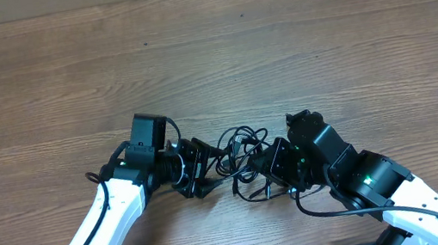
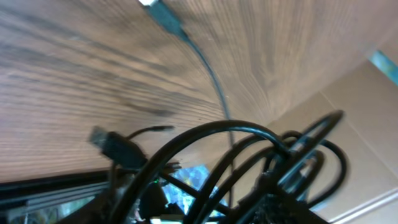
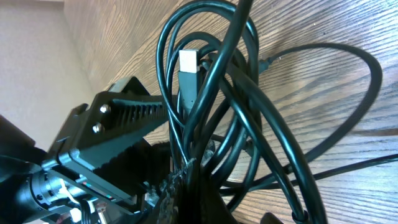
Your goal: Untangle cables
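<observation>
Cables (image 1: 240,147): knotted bundle held above table (image 1: 293,33), between both grippers. Right gripper (image 1: 259,167) clenched on bundle's near edge, apparently anchoring it. Left gripper (image 1: 204,170) fingers apart beside opposite loops, probably lining up to pull strand free.

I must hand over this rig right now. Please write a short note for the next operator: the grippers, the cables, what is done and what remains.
Left gripper: jaws apart, at the left edge of the cables. I cannot tell whether it touches a cord.
Right gripper: jaws shut on the cables, at the right side of the bunch.
Cables: one tangled bunch of loops held above the table, between the two grippers. A silver plug shows among the loops.
Done: no cord is pulled free yet.
Left: separate every cord and lay each one apart.
</observation>
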`<state>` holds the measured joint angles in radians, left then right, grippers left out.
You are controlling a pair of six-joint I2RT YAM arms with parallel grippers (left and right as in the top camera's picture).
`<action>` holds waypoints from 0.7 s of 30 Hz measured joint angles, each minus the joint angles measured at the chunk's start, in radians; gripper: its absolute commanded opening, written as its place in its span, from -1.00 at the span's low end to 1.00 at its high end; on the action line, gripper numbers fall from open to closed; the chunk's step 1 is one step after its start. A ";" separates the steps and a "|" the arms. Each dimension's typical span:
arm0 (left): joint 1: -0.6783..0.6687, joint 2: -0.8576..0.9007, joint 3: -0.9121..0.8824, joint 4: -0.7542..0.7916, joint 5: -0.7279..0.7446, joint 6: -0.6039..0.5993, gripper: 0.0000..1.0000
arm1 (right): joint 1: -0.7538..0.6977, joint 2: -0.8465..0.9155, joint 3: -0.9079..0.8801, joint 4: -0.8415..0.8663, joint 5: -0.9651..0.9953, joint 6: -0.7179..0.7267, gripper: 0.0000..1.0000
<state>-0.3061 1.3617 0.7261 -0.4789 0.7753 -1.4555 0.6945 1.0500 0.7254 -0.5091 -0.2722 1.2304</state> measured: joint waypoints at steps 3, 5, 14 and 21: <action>0.000 0.000 0.000 0.046 0.016 -0.012 -0.37 | 0.000 0.000 0.000 0.000 0.002 0.000 -0.92; 0.000 0.000 0.000 0.075 0.022 -0.018 -0.49 | 0.000 0.000 0.000 0.000 0.003 0.004 -0.92; -0.047 0.000 0.000 0.135 -0.009 -0.004 -0.92 | -0.001 0.000 0.000 -0.002 0.014 0.103 -0.92; -0.058 0.000 0.000 0.146 -0.047 0.040 -0.91 | -0.001 0.000 0.000 -0.015 0.013 0.127 -0.92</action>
<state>-0.3637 1.3617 0.7261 -0.3325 0.7280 -1.4155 0.6933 1.0500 0.7254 -0.5243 -0.2592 1.3575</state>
